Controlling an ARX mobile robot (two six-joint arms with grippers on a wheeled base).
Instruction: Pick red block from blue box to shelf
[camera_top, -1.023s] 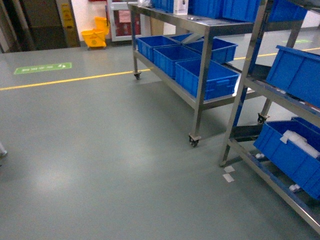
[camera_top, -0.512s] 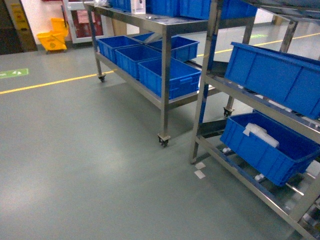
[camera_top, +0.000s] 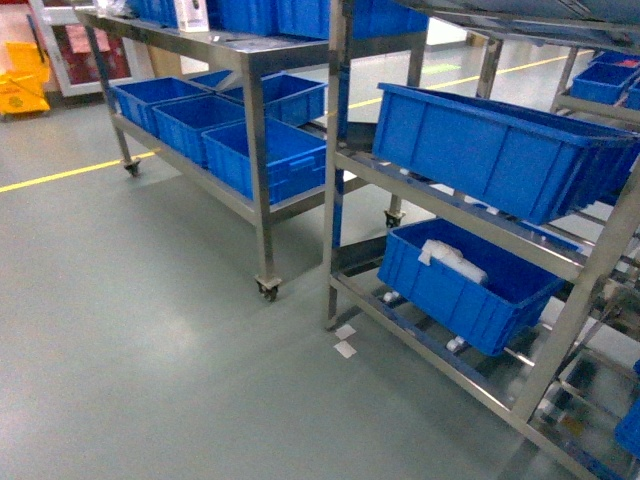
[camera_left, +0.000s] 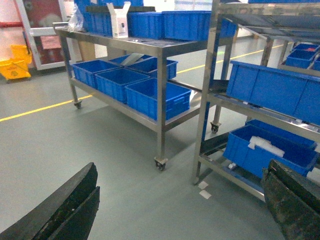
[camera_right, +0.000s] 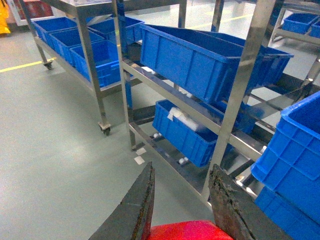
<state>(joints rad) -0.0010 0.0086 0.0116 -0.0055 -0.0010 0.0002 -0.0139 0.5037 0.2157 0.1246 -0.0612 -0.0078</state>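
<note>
The red block (camera_right: 187, 231) sits low between the two dark fingers of my right gripper (camera_right: 182, 167), which is shut on it. The shelf (camera_right: 240, 85), a rack of shiny steel uprights and rails, stands just ahead of that gripper. In the head view the shelf (camera_top: 335, 200) fills the right side and carries a large blue box (camera_top: 490, 140) and a lower one (camera_top: 450, 290) holding a white bag. My left gripper (camera_left: 182, 167) hangs open and holds nothing, over bare floor, facing the shelf (camera_left: 207, 90). Neither gripper shows in the head view.
A wheeled steel table (camera_top: 255, 150) with several blue crates stands left of the shelf. More blue crates (camera_right: 295, 150) sit close on the right of the right wrist view. A yellow floor line (camera_top: 60, 175), white floor tags (camera_top: 345, 340) and a yellow mop bucket (camera_top: 20, 85) are visible.
The head view has swung to the right: the table and shelf slid left in the picture and the shelf now looms larger and closer.
</note>
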